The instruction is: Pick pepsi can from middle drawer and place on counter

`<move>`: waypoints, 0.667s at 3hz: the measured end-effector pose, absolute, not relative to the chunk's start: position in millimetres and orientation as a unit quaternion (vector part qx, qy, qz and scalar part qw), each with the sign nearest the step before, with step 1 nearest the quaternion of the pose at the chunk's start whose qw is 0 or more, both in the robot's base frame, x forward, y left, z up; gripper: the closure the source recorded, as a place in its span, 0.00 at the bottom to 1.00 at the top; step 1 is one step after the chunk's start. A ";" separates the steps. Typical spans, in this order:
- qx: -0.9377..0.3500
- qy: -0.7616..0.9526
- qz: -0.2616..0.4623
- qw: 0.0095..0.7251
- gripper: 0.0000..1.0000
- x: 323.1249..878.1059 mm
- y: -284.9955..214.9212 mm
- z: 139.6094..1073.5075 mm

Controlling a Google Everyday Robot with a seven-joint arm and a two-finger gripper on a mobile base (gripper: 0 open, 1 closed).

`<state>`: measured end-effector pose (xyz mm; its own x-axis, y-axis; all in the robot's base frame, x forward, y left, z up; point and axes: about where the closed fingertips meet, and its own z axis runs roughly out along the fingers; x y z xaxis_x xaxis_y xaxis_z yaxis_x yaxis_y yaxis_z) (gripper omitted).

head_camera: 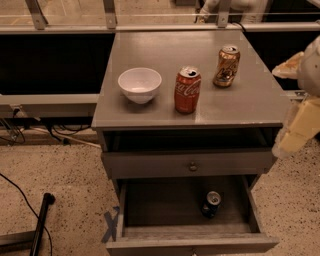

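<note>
The end effector [299,131] hangs far right, fully open; reaching low could tip the pepsi can [211,204] in the middle drawer [160,205].

Coca-Cola script on red can [187,90]; gripper [287,142] at right edge.

pepsi can [211,204] in middle drawer [160,207]; gripper [296,136] far right.

The floor [55,170] is pale speckled terrazzo under dim, warm light. A blue tape cross [110,226] is stuck to it near the front, left of centre. A black cable [17,189] curves over the near left floor beside a slanting black pole [41,220]. At the left a low grey ledge [45,104] runs before a dark recess. Along the far side runs a metal rail [60,29] with slanted posts [109,12].
</note>
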<state>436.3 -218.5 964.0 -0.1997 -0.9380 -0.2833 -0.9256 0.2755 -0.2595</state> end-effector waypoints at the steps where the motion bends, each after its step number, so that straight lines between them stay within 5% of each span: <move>1: -0.618 0.737 0.091 0.259 0.00 421.1 -189.1 863.4; 2: -0.594 0.710 0.200 0.321 0.00 400.1 -146.5 767.4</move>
<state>400.1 -146.5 767.4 -0.0887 -0.7149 -0.6935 -0.9719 0.2147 -0.0970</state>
